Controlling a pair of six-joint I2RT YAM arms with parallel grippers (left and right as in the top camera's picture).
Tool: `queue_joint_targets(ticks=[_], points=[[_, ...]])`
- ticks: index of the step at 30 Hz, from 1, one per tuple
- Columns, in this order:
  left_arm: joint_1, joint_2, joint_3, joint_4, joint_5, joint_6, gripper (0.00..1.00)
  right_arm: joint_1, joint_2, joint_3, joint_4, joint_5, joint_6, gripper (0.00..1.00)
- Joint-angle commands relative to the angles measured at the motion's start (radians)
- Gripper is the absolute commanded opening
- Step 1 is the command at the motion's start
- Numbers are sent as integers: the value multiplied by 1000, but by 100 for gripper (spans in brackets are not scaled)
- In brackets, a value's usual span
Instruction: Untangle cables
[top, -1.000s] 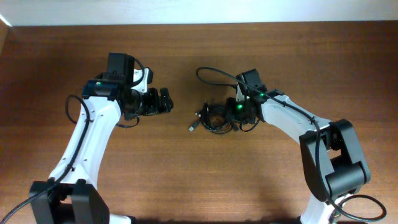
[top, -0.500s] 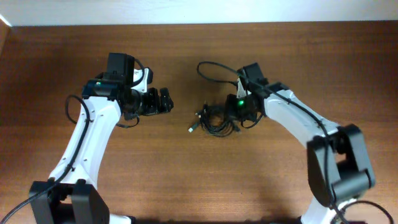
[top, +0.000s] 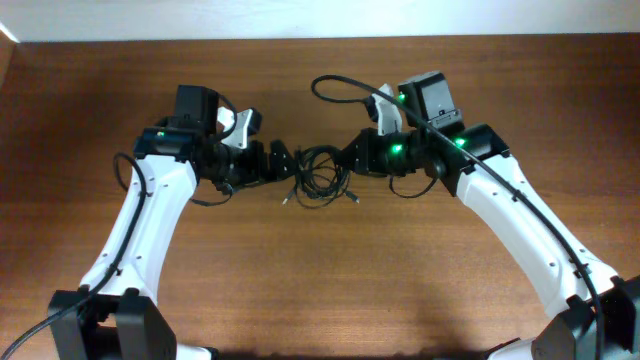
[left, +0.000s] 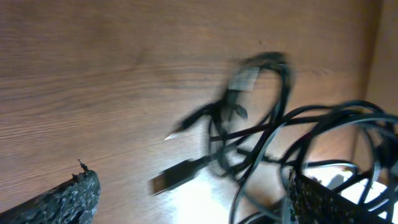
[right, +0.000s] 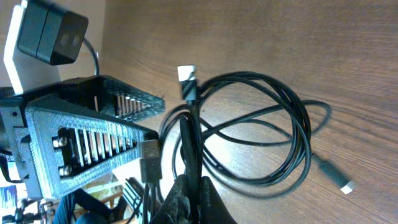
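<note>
Cables (top: 322, 183) bunched overhead, right hand (right: 191, 190) pinching them in wrist view, left hand (left: 196, 196) wide

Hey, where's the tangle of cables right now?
In the overhead view the cables hang above mid-table between both grippers. The right gripper is pinched shut on their strands, and the open left gripper is close beside them on the left.
</note>
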Motion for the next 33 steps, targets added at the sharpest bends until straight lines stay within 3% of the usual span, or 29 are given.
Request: queue_joint_targets(ticks=[1,7,10,16,22,25,31,33], points=[[-48,7,13,-1,67,-5,99,13,0,13,8,-31,-6,4],[-127,7,13,34,-11,-6,98,17,0,14,9,-32,-6,4],[-142,7,13,34,-141,-6,79,16,0,13,10,-31,-6,4],[-144,7,11,11,-481,-99,54,16,0,13,8,-23,-6,4],[-144,7,11,-18,-616,-145,51,16,0,14,-58,148,23,4],[-143,7,11,-20,-627,-149,49,16,0,13,-118,290,80,4],[-144,7,11,-20,-626,-152,45,16,0,13,-159,385,80,4],[-144,7,11,-19,-612,-152,49,16,0,13,-159,392,81,5]])
